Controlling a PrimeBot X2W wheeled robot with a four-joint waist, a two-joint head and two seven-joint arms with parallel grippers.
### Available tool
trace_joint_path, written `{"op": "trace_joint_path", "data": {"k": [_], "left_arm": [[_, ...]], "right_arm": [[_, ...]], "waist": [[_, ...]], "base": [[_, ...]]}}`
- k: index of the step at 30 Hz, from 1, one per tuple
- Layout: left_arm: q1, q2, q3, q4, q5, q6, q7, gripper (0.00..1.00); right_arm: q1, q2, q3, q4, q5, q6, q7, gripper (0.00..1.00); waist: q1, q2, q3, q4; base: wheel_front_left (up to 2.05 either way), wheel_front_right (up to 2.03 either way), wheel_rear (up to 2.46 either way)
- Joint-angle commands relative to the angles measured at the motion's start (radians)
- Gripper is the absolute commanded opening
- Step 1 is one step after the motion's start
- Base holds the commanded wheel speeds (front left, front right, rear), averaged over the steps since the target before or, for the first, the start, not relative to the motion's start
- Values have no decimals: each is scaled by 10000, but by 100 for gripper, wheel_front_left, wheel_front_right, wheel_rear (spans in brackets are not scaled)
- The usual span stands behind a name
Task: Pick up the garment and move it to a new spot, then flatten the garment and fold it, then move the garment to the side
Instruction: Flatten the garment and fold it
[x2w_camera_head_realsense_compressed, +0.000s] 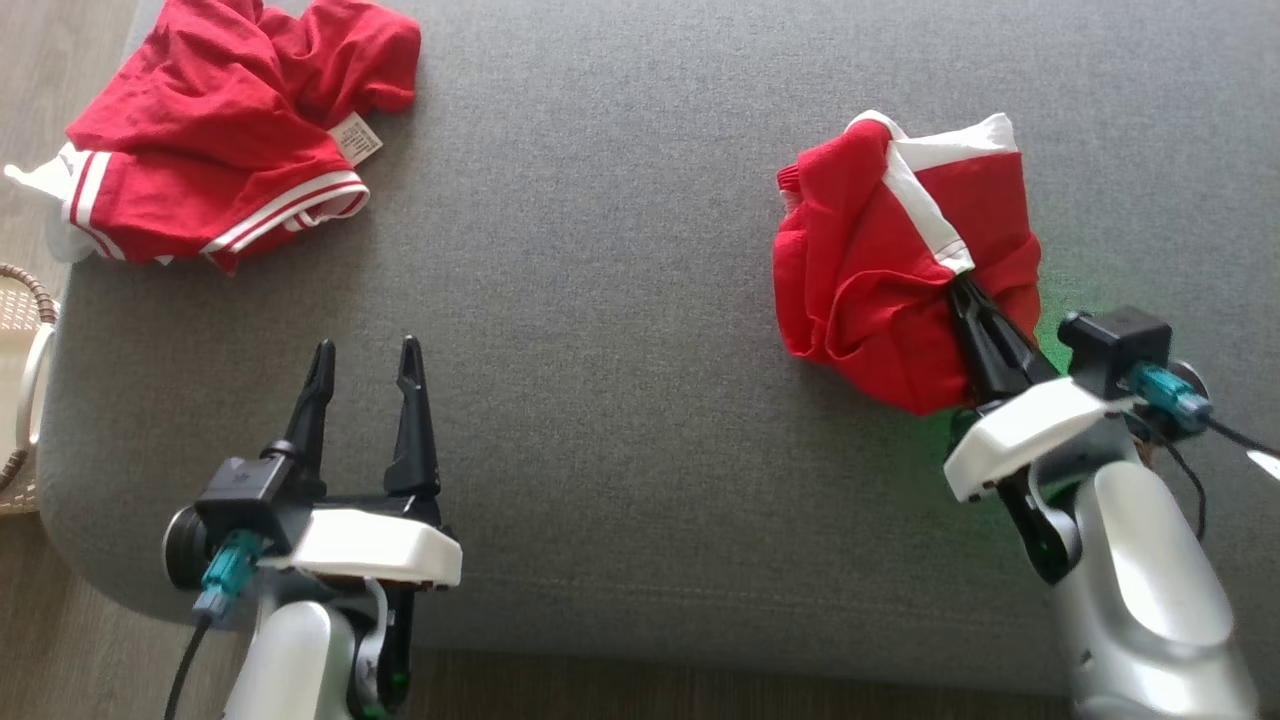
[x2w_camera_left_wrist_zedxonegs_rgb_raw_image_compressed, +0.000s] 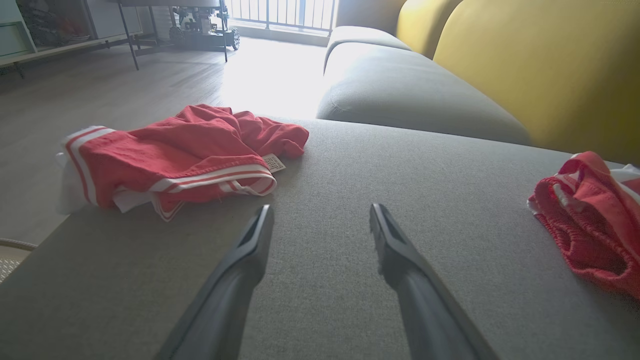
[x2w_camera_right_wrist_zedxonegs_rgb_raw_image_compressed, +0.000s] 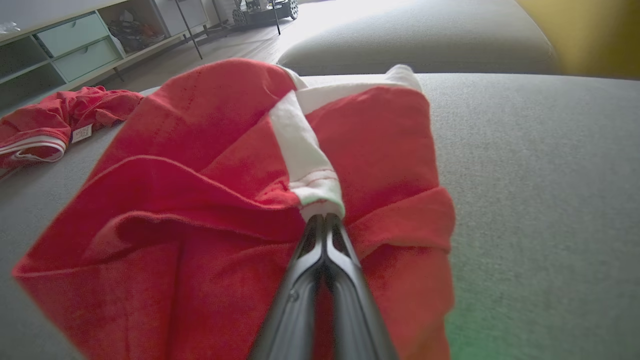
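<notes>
Shorts (x2w_camera_head_realsense_compressed: 860, 270), red, lie bunched on the right side of the grey sofa cushion (x2w_camera_head_realsense_compressed: 620, 320), my right end effector (x2w_camera_head_realsense_compressed: 962, 288) clenched on their white trim (x2w_camera_head_realsense_compressed: 925, 205), probably so I can lift and relocate them; my left end effector (x2w_camera_head_realsense_compressed: 365, 362) waits spread and empty.

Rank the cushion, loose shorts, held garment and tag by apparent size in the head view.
1. Cushion, by far.
2-3. Loose shorts and held garment: near alike; the shorts spread wider, but the garment is bunched in the right gripper, so no firm order.
4. Tag, smallest.
</notes>
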Motion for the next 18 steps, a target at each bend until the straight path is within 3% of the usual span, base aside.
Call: {"op": "trace_joint_path", "data": {"k": [1, 18], "left_arm": [[-328, 81, 219, -242, -35, 32, -78, 100], [-337, 81, -66, -93, -234, 99, -78, 100]], "right_arm": [[-376, 61, 327, -278, 14, 0, -21, 0], [-1532, 61, 2014, -553, 283, 0, 246, 0]], "waist": [[0, 0, 25, -9], [0, 0, -139, 441]], "base": [[0, 0, 0], [0, 0, 0]]}}
